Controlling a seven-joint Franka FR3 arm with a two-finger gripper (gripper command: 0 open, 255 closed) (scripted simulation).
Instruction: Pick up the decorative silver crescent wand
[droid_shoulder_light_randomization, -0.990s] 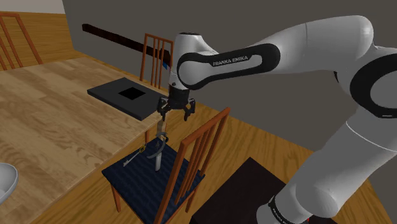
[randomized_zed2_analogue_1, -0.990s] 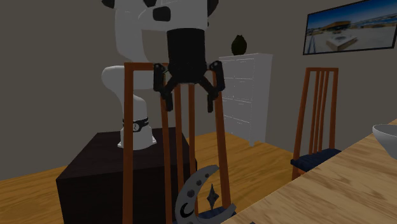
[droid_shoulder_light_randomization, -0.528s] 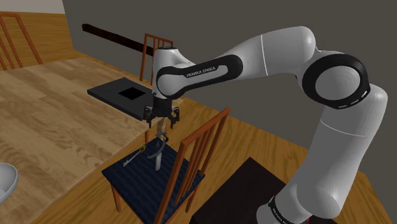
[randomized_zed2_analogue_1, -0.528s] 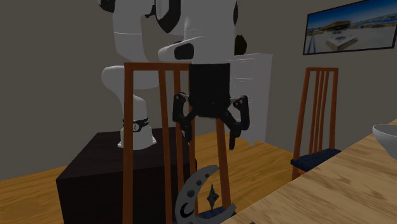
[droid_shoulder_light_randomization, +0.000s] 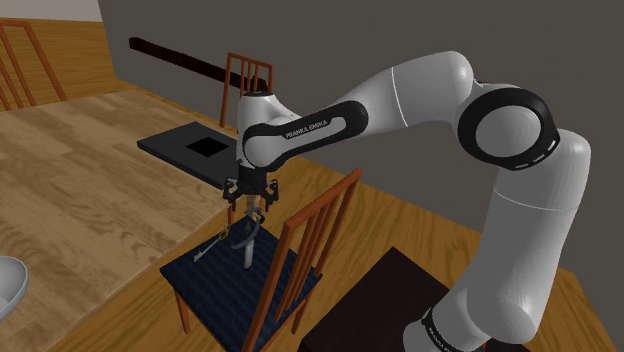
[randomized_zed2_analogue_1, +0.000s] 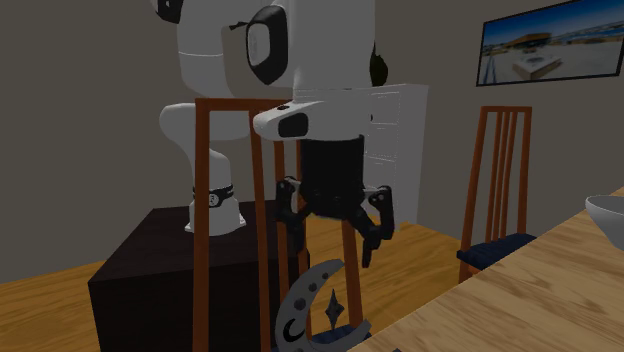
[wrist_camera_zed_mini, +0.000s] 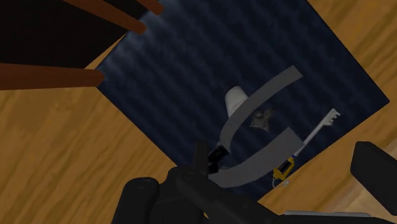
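I saw the pincer (droid_shoulder_light_randomization: 248, 200) spread wide open, its fingers (randomized_zed2_analogue_1: 372, 235) well apart and clasping nothing; the grey crescent wand (droid_shoulder_light_randomization: 245, 240) stood directly beneath it on the dark blue chair seat (droid_shoulder_light_randomization: 225, 290), its upper horn close under the fingertips but apart from them, so far as I could tell; along the pincer's own line of sight the crescent (wrist_camera_zed_mini: 254, 137) curved between the two fingers, with a small star shape inside the curve and a white base behind it; a slim key-shaped piece (wrist_camera_zed_mini: 315, 130) lay on the seat just beside the wand; the chair's brown backrest (randomized_zed2_analogue_1: 205, 220) rose close to the pincer, on the stand's side; the wooden worktop (droid_shoulder_light_randomization: 80, 200) lay beyond the pincer, away from the stand
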